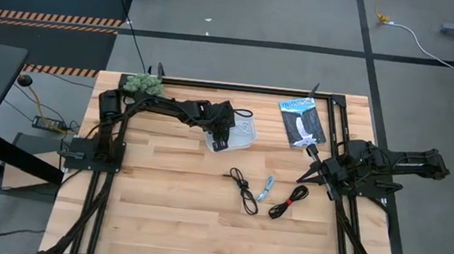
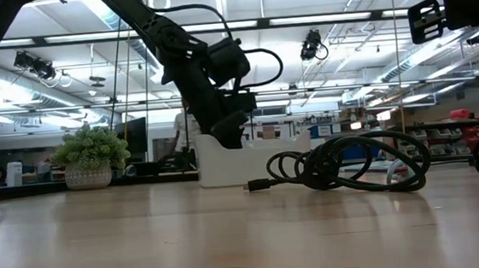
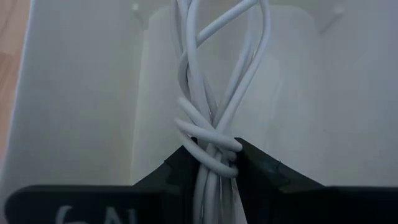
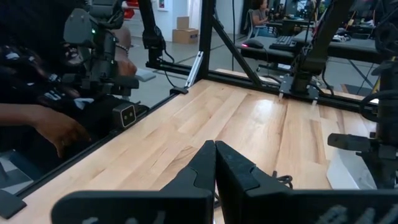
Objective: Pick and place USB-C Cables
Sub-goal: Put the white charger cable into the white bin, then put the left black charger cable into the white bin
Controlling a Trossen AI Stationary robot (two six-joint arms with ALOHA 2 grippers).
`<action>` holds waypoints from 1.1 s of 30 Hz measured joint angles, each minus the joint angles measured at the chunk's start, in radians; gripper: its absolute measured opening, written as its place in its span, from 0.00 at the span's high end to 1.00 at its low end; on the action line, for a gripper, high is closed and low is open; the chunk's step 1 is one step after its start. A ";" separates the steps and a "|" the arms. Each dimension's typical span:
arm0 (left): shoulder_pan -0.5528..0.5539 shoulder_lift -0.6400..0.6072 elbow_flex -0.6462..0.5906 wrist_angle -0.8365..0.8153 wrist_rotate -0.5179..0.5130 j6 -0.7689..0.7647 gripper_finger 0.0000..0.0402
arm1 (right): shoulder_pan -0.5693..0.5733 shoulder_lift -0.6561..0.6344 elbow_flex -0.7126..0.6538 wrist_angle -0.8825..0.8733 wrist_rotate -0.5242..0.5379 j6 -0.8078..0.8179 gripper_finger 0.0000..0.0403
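My left gripper (image 1: 220,141) is over a white bin (image 1: 246,143) at the table's far middle, shut on the white coiled cable (image 3: 211,74). In the low view it reaches into the bin (image 2: 225,165) from above. Three cables lie on the wood near the bin: a black one (image 1: 243,189), a short light blue-grey one (image 1: 267,186), and a black one with a red tie (image 1: 288,202). My right gripper (image 1: 310,173) waits shut at the table's right side, above the wood (image 4: 215,155). My left gripper pinches the white cable between its two fingers at the wound part of the bundle (image 3: 214,158), where a strand wraps round the loops. The fingers (image 3: 261,168) come from above, pointing down into the bin. The loops run on past them over the bin's floor.
A flat dark packet with white print (image 1: 302,122) lies at the far right of the table. A small potted plant (image 1: 143,84) stands at the far left corner. A black frame rims the table. A person's hand (image 4: 59,130) shows beyond the table's edge.
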 joint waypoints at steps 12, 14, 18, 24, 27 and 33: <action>-0.002 0.001 0.000 -0.002 0.000 0.020 0.68 | 0.000 0.000 0.000 0.006 0.000 0.000 0.96; -0.002 0.001 0.000 -0.002 0.000 0.020 0.64 | 0.000 0.000 0.000 0.006 0.000 0.000 0.96; -0.002 0.001 0.000 -0.002 0.000 0.020 0.55 | 0.000 0.000 0.000 0.006 0.000 0.000 0.96; -0.005 -0.025 -0.001 -0.010 -0.001 0.022 0.48 | 0.000 0.000 0.000 0.005 0.000 0.000 0.96; -0.015 -0.053 0.000 -0.015 -0.022 0.029 0.48 | 0.000 0.000 0.000 0.005 0.000 0.000 0.96; -0.050 -0.092 0.000 -0.008 -0.053 0.063 0.48 | 0.000 0.000 0.000 0.010 0.000 0.000 0.96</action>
